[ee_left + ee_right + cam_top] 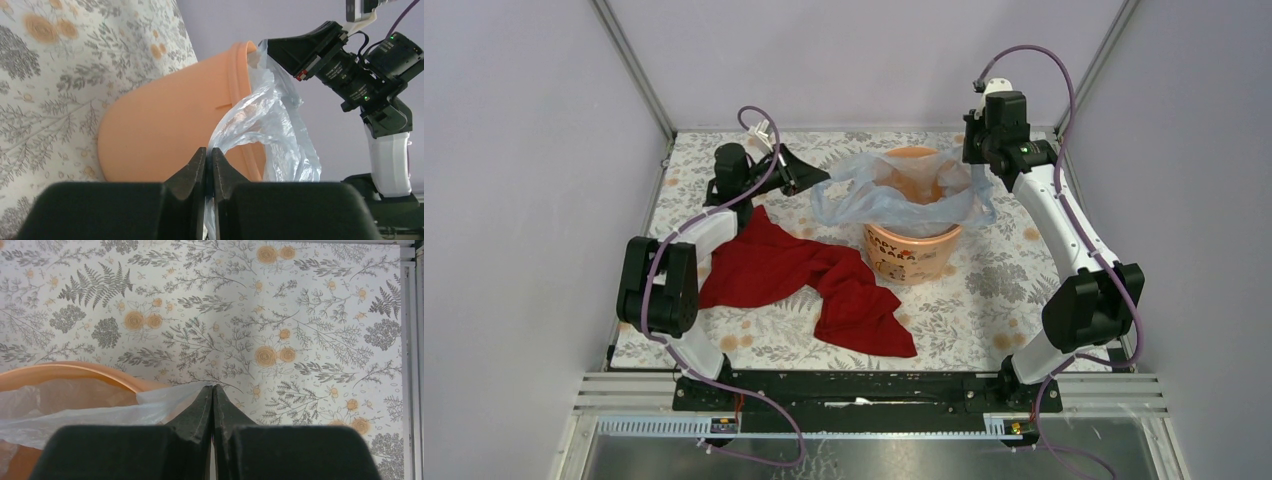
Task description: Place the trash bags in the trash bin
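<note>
1. A floral-print tabletop [994, 300] between pale lilac walls fills the overhead view. A red cloth [804, 270] lies crumpled left of centre.
2. We find the orange trash bin [914, 255] standing upright just right of centre, in the upper half of the frame.
3. The pale-blue trash bag [874, 195] is spread across the bin's rim, partly sagging inside and partly trailing off to the left.
4. The left gripper [206, 152] has its fingers nearly together, pinching the film at the bag's left end.
5. The right gripper [212, 387] is closed on the bag's edge at the bin's upper-right rim.
</note>
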`<state>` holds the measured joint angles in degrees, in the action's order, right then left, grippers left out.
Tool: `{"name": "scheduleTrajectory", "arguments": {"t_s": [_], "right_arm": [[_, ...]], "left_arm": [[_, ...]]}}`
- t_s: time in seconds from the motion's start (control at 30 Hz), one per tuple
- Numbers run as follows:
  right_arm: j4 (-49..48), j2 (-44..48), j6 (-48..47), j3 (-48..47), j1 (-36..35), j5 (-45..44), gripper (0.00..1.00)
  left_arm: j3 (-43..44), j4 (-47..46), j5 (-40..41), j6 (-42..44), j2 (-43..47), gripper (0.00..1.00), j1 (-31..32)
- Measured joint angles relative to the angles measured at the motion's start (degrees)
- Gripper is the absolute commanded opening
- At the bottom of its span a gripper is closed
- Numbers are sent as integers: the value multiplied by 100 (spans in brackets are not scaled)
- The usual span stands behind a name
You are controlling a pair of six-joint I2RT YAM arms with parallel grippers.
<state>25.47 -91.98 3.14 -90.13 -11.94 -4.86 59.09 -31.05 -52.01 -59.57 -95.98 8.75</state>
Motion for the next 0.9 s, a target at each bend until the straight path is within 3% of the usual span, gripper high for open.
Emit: {"name": "scheduleTrajectory", "arguments": {"t_s": [0.1, 0.53, 0.9], "right_arm": [[-116, 2, 72, 0, 2, -11, 0], [-409, -299, 619, -173, 245, -22, 0], [-28, -273, 857, 363, 264, -20, 16]], "left_arm": [[4, -166, 219, -79, -28, 0, 0], [-20, -175, 1307, -24, -181, 0, 9], [-1064, 507, 1274, 205, 109, 0, 442]]}}
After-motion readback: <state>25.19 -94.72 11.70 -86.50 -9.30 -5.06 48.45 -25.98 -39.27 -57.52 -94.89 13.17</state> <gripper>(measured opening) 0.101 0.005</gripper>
